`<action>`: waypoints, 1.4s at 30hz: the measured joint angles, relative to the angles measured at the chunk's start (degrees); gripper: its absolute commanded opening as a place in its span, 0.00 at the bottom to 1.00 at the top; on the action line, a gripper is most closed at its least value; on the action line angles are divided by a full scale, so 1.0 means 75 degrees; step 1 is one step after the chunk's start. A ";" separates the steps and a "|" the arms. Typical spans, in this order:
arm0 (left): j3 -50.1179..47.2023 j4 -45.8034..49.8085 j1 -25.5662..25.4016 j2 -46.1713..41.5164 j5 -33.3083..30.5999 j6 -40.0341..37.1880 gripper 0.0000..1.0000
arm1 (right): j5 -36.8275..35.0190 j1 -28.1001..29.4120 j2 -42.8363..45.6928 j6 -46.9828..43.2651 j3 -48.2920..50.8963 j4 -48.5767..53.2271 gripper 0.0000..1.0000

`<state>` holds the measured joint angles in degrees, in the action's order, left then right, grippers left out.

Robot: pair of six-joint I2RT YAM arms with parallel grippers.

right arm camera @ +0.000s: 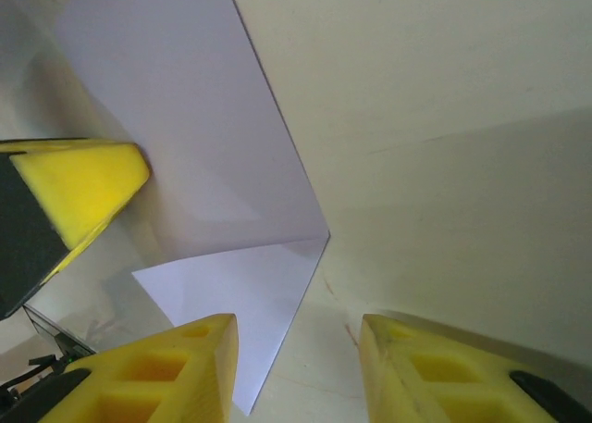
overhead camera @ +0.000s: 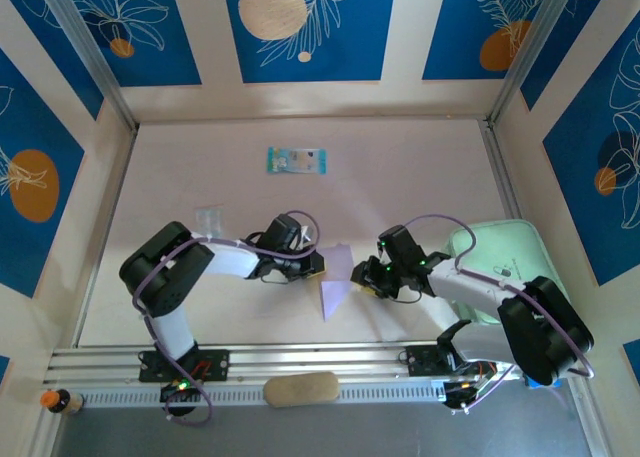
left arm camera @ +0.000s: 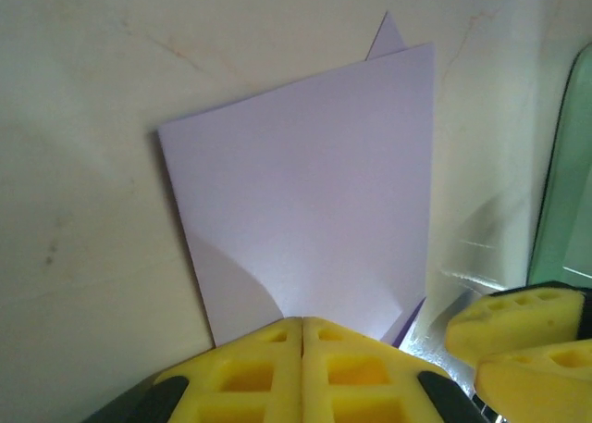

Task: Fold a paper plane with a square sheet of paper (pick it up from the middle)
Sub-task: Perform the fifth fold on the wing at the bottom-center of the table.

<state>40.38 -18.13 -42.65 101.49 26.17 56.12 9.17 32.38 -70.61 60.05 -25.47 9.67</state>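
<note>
The square sheet of paper (overhead camera: 336,282), pale lilac, lies between the two arms, folded so that one flap stands up off the table. My left gripper (overhead camera: 316,264) is shut at the sheet's left edge (left arm camera: 305,201), its yellow pads pressed together (left arm camera: 302,323). My right gripper (overhead camera: 362,277) is open on the sheet's other side. A lower corner of the sheet (right arm camera: 250,312) lies flat beside its left fingertip, and bare table lies between the right gripper's (right arm camera: 296,349) fingers. The paper plane is still being folded.
A mint-green tray (overhead camera: 500,252) sits under the right arm, its rim well to the right of the sheet (left arm camera: 569,192). A small blue-green packet (overhead camera: 296,161) lies at the back middle. A clear scrap (overhead camera: 208,219) is at the left. A beige block (overhead camera: 300,388) rests on the front rail.
</note>
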 measured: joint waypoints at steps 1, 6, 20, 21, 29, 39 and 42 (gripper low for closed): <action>-0.0061 -0.0128 0.0012 0.0000 0.0029 0.0055 0.05 | 0.0067 -0.0064 0.0000 -0.0015 0.0000 -0.0009 0.41; -0.0254 -0.0562 0.0035 0.0009 0.0082 0.0198 0.05 | 0.0411 -0.0312 -0.0108 -0.0041 0.0000 -0.0286 0.41; -0.0274 -0.0629 0.0055 0.0020 0.0114 0.0256 0.05 | 0.0918 -0.0490 -0.0848 -0.0026 -0.0003 -0.0804 0.41; -0.0274 -0.0629 0.0055 0.0020 0.0114 0.0256 0.05 | 0.0956 -0.0516 -0.0877 -0.0009 -0.0003 -0.0854 0.41; -0.0280 -0.0641 0.0055 0.0020 0.0114 0.0256 0.05 | 0.1268 -0.0615 -0.1070 0.0111 -0.0006 -0.1017 0.39; -0.0280 -0.0641 0.0055 0.0020 0.0114 0.0256 0.05 | 0.1381 -0.0653 -0.1256 0.0184 -0.0023 -0.1559 0.37; -0.0280 -0.0641 0.0055 0.0020 0.0114 0.0256 0.05 | 0.1384 -0.0688 -0.1265 0.0163 -0.0023 -0.1693 0.37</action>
<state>38.28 -22.94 -42.24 101.65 27.03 58.04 19.55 27.22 -80.09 61.28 -25.65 -3.03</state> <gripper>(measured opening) 0.054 0.371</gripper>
